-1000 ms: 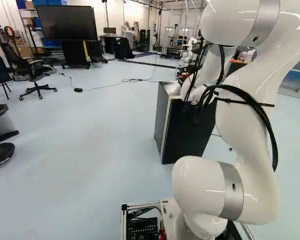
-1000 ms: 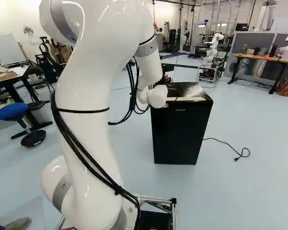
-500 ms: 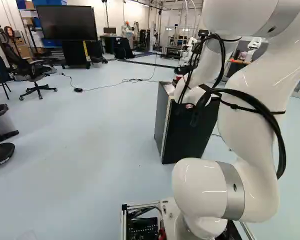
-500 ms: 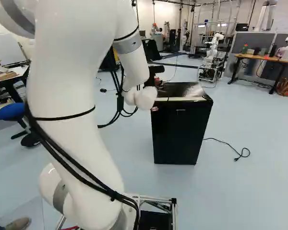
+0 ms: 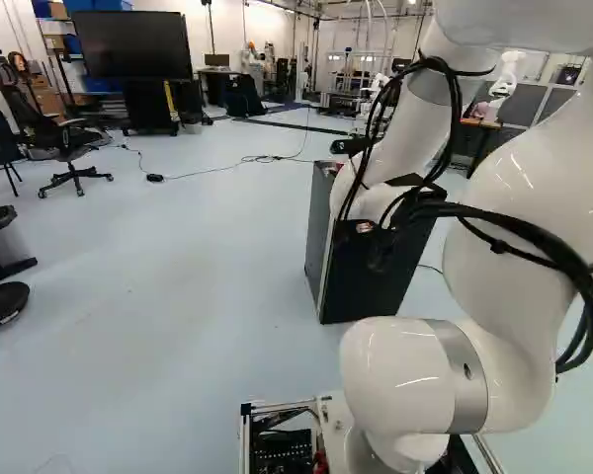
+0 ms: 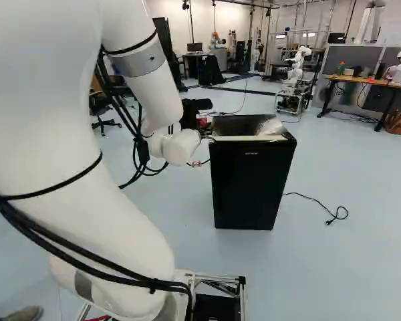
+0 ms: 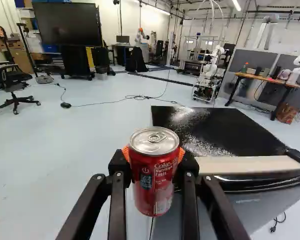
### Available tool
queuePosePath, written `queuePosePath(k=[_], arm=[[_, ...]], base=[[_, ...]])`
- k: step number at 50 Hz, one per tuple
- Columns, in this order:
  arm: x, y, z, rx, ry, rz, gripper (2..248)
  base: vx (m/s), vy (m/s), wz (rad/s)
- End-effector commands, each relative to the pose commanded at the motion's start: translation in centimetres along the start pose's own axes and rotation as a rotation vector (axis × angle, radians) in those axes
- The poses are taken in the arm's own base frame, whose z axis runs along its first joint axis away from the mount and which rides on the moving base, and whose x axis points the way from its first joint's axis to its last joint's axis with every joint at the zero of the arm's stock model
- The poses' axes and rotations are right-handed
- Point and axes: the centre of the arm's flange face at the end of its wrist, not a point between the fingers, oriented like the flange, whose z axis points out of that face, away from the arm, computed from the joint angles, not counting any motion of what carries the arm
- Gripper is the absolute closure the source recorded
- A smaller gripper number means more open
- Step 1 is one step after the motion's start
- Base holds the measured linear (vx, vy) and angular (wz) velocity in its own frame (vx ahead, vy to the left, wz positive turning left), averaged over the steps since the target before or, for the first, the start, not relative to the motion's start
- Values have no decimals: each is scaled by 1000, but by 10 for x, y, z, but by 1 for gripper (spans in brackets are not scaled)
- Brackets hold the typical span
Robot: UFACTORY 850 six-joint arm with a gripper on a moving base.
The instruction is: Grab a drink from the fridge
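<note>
Wrist view shows the gripper (image 6: 189,115) clamped round a red can (image 7: 151,182), orange pads (image 7: 125,152) mostly hidden.

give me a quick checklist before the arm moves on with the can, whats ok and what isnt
1. Can held from both sides by the gripper: ok
2. Can upright: ok, lid and ring tab on top
3. Fridge door shut: ok, looks closed
4. Gripper clear of the fridge: cannot tell, they overlap in the wrist view
5. Fridge plugged in: not ok, its plug lies on the floor
</note>
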Motion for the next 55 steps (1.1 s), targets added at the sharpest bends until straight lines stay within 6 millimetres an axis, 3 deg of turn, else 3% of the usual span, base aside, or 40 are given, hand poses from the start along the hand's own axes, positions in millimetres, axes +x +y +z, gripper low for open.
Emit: queuePosePath(k=[27,55], arm=[[-31,-33,-67,27,-71,25,152],[-54,-47,-106,43,-112,38,152]], base=[[0,0,0],[0,0,0]])
